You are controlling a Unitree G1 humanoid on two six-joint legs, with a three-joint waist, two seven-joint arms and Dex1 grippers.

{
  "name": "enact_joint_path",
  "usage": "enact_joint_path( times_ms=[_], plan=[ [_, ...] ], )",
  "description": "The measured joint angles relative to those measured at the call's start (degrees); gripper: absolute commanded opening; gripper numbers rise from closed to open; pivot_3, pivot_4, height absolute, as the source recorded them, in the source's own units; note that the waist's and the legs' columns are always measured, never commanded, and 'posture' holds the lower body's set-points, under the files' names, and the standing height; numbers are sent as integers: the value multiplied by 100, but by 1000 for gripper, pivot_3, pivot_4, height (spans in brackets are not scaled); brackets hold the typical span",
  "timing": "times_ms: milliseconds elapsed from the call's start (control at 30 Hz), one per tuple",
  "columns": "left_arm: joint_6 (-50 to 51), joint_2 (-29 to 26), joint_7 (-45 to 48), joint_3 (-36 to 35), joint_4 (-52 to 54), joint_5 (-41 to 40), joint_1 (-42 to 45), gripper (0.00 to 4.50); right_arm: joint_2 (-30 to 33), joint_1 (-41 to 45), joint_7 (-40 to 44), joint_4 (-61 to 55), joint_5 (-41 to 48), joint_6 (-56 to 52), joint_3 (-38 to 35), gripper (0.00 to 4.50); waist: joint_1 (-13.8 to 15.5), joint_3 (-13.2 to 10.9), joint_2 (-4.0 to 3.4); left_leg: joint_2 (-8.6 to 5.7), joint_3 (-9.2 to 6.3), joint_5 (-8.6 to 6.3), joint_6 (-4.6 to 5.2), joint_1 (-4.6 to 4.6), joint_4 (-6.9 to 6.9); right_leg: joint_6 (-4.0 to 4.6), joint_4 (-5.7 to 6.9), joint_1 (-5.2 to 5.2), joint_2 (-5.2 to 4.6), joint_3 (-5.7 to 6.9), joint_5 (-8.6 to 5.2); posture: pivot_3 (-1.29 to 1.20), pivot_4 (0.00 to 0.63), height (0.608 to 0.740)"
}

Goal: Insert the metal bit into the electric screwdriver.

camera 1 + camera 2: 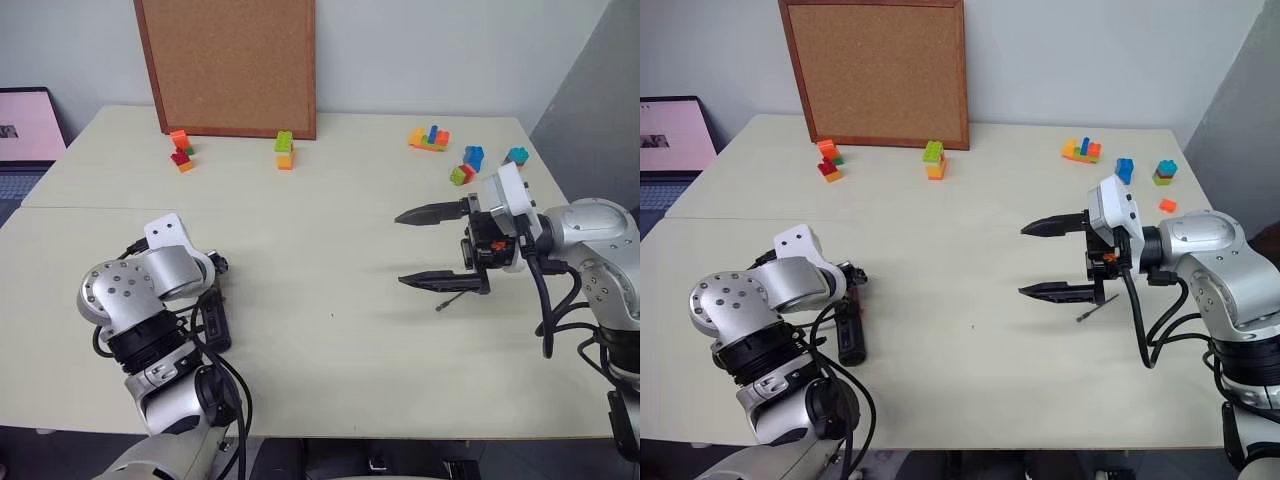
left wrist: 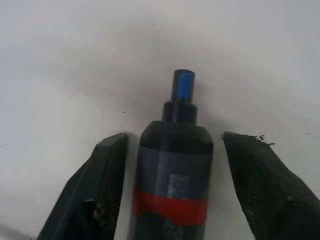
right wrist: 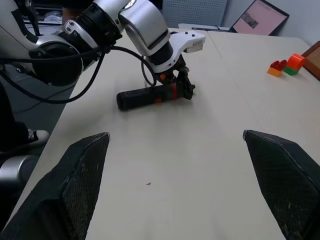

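The electric screwdriver [image 1: 850,335], black with a red band, lies on the table at the near left. In the left wrist view its blue-tipped nose [image 2: 183,85] points away between my left gripper's [image 2: 175,137] two fingers. They flank the body near the red band, with a narrow gap on each side. The metal bit [image 1: 455,298], a thin dark rod, lies on the table at the right. My right gripper [image 1: 401,248] hovers well above and to the left of it, pointing left, open wide and holding nothing.
A cork board [image 1: 228,62] leans on the wall at the back. Toy bricks [image 1: 181,149] [image 1: 285,149] stand in front of it, and several more [image 1: 430,138] lie at the back right. A laptop [image 1: 25,135] sits beyond the table's left edge.
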State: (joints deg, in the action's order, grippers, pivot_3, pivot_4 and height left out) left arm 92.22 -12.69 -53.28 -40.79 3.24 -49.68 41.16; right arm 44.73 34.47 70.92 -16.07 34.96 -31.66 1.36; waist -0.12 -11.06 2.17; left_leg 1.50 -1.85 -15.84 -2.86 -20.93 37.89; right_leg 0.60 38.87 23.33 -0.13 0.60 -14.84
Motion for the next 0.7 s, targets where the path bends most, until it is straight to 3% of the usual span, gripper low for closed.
enact_joint_path(
  times_ms=[133,233,400,533,700],
  plan=[
    [0,-160,-91,18,-162,-241,-2,1669,0,-1,-29,-4,3,-8,-1,4500,0,0,0,0,0,0,-4,0,0,0,0,0,0,0,0,0,150,740],
    [0,-244,-79,87,-204,-328,-23,1664,0,-3,-60,-8,4,-9,-1,4500,0,0,1,0,0,1,-8,0,0,0,0,0,0,1,0,0,150,740],
    [0,-966,651,741,-281,-464,-121,1663,48,-97,-85,-31,15,-20,-27,4500,-2,-4,6,0,4,8,-26,-2,-5,0,0,0,1,8,0,0,150,740],
    [-13,-1711,2082,1849,54,-577,-82,1663,189,-224,-113,-124,71,-64,-132,4500,9,-14,11,-2,5,8,-33,-5,-5,0,-4,0,-2,8,0,0,150,740],
    [-618,-2137,3907,3207,699,-430,170,1663,364,-413,-268,-400,236,-209,-466,4500,29,-18,14,-6,8,8,-34,-14,-7,0,-21,-1,-7,8,0,0,150,740]
  ],
)
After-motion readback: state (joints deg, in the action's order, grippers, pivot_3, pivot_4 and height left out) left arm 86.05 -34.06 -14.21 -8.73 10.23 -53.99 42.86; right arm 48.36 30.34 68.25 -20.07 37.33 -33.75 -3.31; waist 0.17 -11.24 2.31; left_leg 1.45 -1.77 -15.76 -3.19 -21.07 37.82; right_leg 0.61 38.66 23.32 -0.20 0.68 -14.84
